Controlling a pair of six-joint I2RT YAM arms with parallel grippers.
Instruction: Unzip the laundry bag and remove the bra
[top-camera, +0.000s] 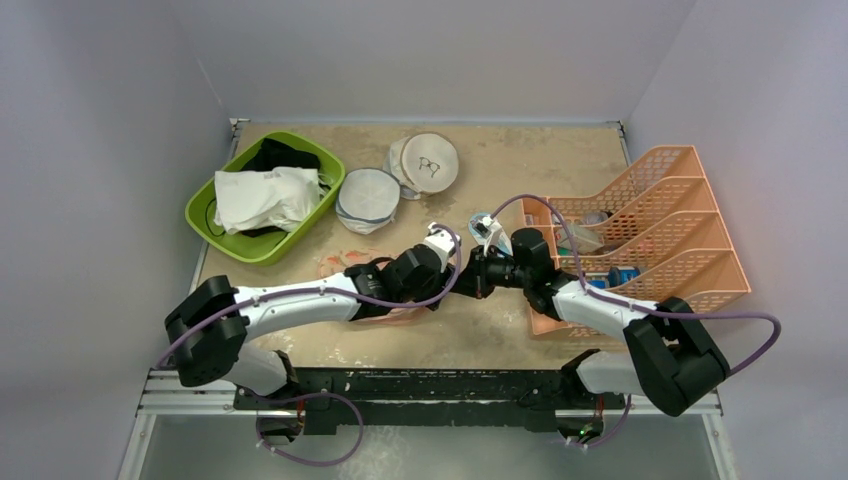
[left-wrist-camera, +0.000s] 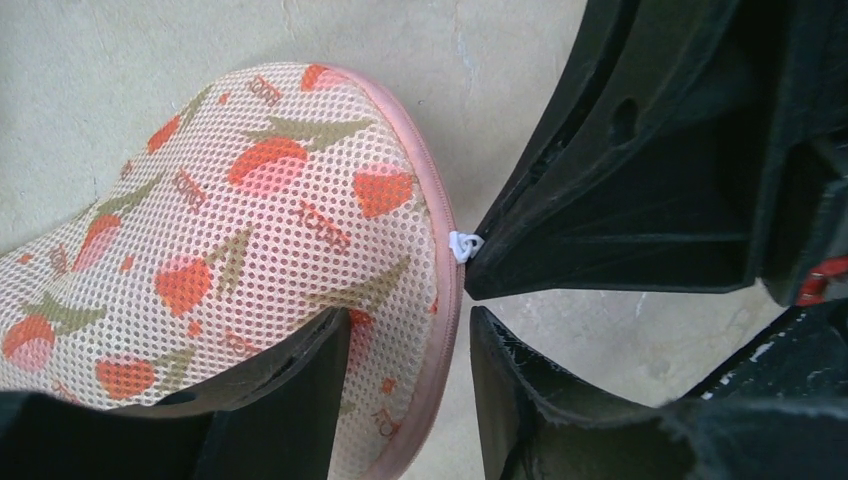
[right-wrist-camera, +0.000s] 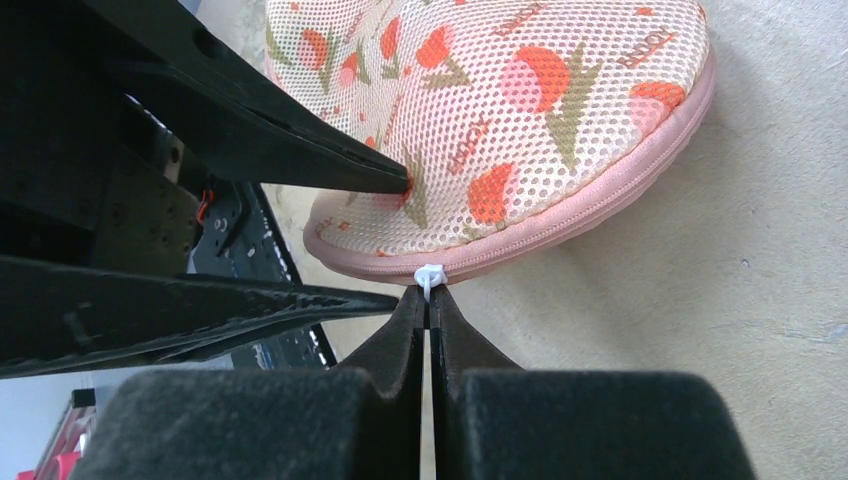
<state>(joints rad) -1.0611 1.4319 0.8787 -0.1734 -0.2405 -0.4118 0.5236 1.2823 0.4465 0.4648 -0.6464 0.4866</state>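
Pinching the white zipper pull (right-wrist-camera: 428, 274) on the rim of the laundry bag (right-wrist-camera: 520, 110), the right hand (right-wrist-camera: 428, 300) is pressed together, while the left hand (left-wrist-camera: 410, 320) stands spread astride that rim, the bag lying near the middle of the bench (top-camera: 500, 160).

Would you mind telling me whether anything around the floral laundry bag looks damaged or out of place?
Nothing stands out. The laundry bag looks intact, its visible zip closed; the right gripper pinches the zipper pull and the left gripper straddles the bag's rim.

Floral pinkish mesh laundry bag (left-wrist-camera: 250, 230), zipped (white pull (left-wrist-camera: 463, 245))
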